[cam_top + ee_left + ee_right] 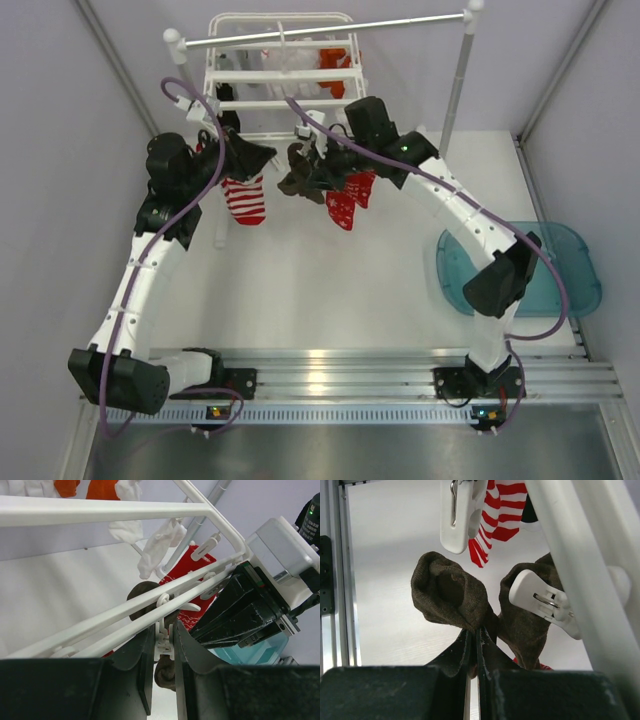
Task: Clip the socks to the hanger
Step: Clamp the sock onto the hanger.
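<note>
**Left gripper** (164, 630): we find its fingers pressed on one clip (164, 647) of the hanger (100, 507), one finger on each side.

**Right gripper** (474, 636): fingers together, pinching a fold of the brown sock (450, 595).

**Brown sock, location:** under the hanger's near bars, just beside the squeezed clip, on the right gripper's side.

**Axis:** bunched at the pinch, so we cannot tell its long axis or find its cuff.

**Judgement:** the right arm is the nearer. The coming move likely turns on feeding the brown sock's edge leftward into the clip's mouth.
</note>
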You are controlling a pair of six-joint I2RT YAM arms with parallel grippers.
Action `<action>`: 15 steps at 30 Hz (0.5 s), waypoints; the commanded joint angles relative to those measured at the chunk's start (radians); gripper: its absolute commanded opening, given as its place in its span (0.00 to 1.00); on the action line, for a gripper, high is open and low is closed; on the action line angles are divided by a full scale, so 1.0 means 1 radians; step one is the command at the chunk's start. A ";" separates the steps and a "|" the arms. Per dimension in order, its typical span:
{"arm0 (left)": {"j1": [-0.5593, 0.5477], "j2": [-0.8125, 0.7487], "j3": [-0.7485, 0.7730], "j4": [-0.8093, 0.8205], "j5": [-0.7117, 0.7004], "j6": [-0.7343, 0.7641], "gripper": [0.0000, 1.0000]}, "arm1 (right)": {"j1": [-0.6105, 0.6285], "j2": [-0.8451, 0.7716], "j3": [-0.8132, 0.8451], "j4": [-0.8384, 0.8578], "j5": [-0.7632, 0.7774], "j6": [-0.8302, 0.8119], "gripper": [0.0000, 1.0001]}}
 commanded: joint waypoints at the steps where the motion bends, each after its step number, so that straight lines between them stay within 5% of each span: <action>1: -0.001 0.007 0.003 0.025 0.063 0.020 0.00 | 0.018 0.012 0.057 -0.016 0.011 0.023 0.00; 15: -0.001 0.015 -0.006 0.022 0.089 0.049 0.00 | 0.021 0.044 0.103 -0.001 -0.005 0.053 0.00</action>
